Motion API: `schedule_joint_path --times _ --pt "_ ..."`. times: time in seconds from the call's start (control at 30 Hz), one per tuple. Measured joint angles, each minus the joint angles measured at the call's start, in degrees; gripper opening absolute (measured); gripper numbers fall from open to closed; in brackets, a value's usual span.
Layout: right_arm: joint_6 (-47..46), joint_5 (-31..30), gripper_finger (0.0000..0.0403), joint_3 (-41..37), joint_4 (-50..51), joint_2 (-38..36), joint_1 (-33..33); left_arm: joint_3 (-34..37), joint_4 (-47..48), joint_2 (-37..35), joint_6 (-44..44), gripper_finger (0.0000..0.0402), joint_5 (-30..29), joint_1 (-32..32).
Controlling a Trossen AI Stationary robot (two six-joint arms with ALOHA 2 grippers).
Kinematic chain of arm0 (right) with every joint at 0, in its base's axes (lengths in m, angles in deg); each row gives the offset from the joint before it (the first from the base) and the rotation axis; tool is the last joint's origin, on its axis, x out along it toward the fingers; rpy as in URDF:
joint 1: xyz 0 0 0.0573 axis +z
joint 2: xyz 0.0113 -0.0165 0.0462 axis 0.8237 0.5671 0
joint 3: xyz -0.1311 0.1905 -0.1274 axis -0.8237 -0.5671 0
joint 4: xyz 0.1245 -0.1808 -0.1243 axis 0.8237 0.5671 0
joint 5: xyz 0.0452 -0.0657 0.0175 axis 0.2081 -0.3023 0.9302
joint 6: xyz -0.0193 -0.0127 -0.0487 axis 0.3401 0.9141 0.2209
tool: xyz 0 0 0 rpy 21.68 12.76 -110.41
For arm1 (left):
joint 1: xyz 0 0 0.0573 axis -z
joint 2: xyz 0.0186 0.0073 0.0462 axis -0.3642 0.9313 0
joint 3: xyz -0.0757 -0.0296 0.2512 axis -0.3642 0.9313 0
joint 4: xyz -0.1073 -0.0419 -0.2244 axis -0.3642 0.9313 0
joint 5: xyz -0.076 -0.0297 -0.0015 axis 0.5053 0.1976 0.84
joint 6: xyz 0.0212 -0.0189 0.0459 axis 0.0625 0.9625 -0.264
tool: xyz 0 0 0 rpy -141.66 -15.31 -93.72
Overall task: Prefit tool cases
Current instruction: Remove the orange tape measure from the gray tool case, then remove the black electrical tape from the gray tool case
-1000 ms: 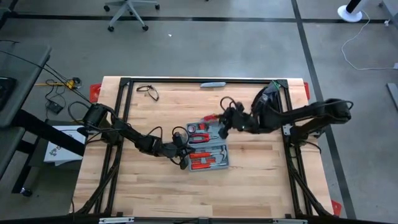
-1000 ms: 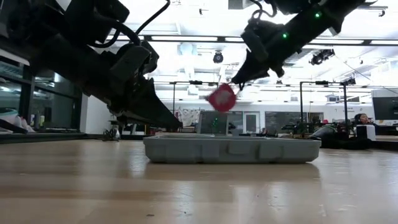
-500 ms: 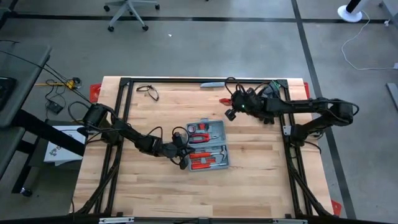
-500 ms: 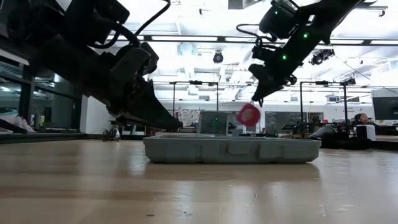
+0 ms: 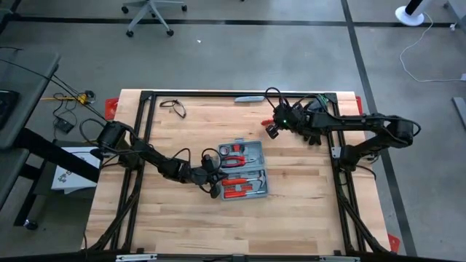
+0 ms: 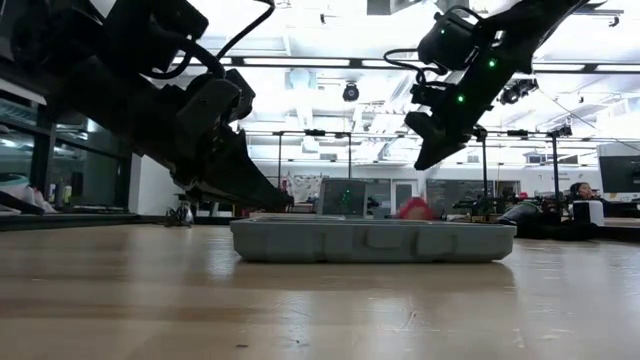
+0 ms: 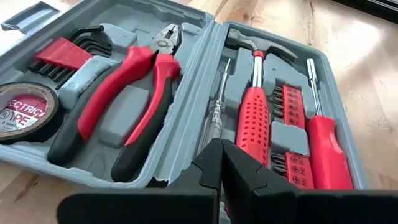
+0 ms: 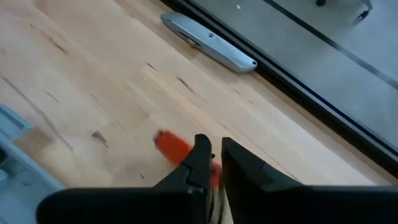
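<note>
One tool case [image 5: 242, 169] is found lying open and flat near the middle of the wooden table [image 5: 175, 218], both moulded halves facing up. In the left wrist view, one half is seen to hold red-handled pliers [image 7: 127, 93], a roll of electrical tape [image 7: 26, 112] and a set of hex keys [image 7: 74, 46]; the other half holds a red-handled hammer [image 7: 254, 115], a slim tester screwdriver [image 7: 214, 112], a block of bits [image 7: 291, 134] and a red-handled screwdriver [image 7: 324, 146].

The left gripper [image 5: 213, 191] is positioned at the case's left edge, low over the table, with its jaws pressed together and nothing seen between them (the same is shown in its wrist view [image 7: 222, 163], where the fingertips meet just at the case rim).

The right gripper [image 5: 271, 131] is held above the table, beyond the case toward the far right, well apart from it. Its jaws are seen slightly parted in its wrist view [image 8: 216, 154], with nothing clamped between them. A small red-orange tool [image 8: 177, 148] is observed falling directly beneath the fingers; its exact type cannot be told. It shows in the low view as a red shape [image 6: 414, 209] behind the case wall.

A grey utility knife [image 8: 208, 42] is noted at the far table edge, and a pair of glasses [image 5: 173, 107] near the far left corner.
</note>
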Motion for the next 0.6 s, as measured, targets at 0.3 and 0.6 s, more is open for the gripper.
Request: schedule_joint_path --times 0.3,0.6 --pt "0.2 0.0 0.0055 0.0 0.1 0.0 0.0 0.0 0.0 0.0 0.0 0.0000 0.0 0.0" --pt "0.4 7.3 0.0055 0.0 0.0 0.0 1.5 0.0 0.0 0.0 -0.5 0.0000 -0.1 0.0"
